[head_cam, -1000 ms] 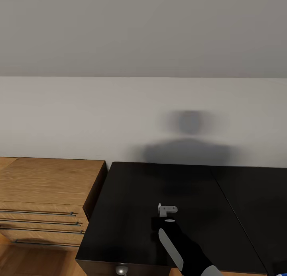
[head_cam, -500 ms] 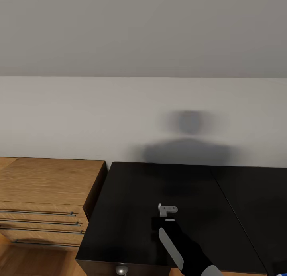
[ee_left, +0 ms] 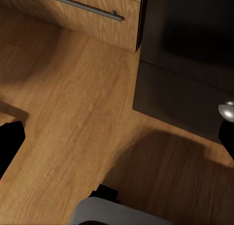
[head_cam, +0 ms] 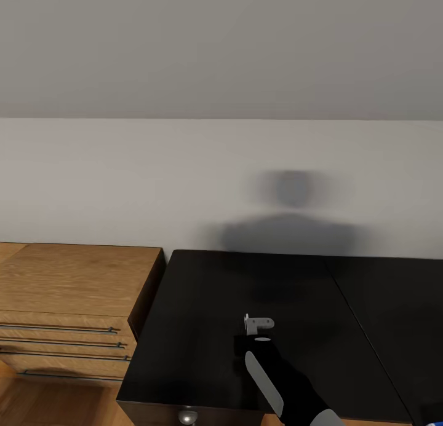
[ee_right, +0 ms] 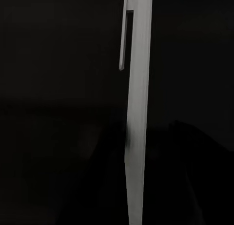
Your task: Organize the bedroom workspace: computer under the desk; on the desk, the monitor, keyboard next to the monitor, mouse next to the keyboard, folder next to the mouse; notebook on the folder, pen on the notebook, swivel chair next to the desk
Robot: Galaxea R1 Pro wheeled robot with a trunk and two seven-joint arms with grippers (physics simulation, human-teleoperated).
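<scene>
Two right fingers [head_cam: 249,345] are pinching the pen [head_cam: 258,323], closed tight on its pale shaft. In the right wrist view the pen [ee_right: 138,113] is running lengthwise between the dark fingers, its lower part sitting in their grip and its clip end reaching out past the tips. In the head view a grey part of the gripper is poking up just beyond the black finger housing. The right arm is reaching in from the lower edge of the head view, and the pen is hanging over the near middle of the black worktop [head_cam: 203,303]; whether its tip is touching the surface I cannot tell.

Both left fingers [ee_left: 9,142] are standing wide apart at opposite edges of the left wrist view, gripping nothing. Between them the wooden floor [ee_left: 78,113] is showing, with the black front of the worktop's pedestal [ee_left: 180,98] and its round silver knob [ee_left: 227,109] close to one fingertip.

Beside the worktop, on the robot's left, a light wooden cabinet [head_cam: 67,278] with long drawer handles is standing, its side touching or just beside the worktop's edge. Behind both, a pale wall [head_cam: 123,180] is carrying a soft grey shadow [head_cam: 289,223] above the worktop's far edge.
</scene>
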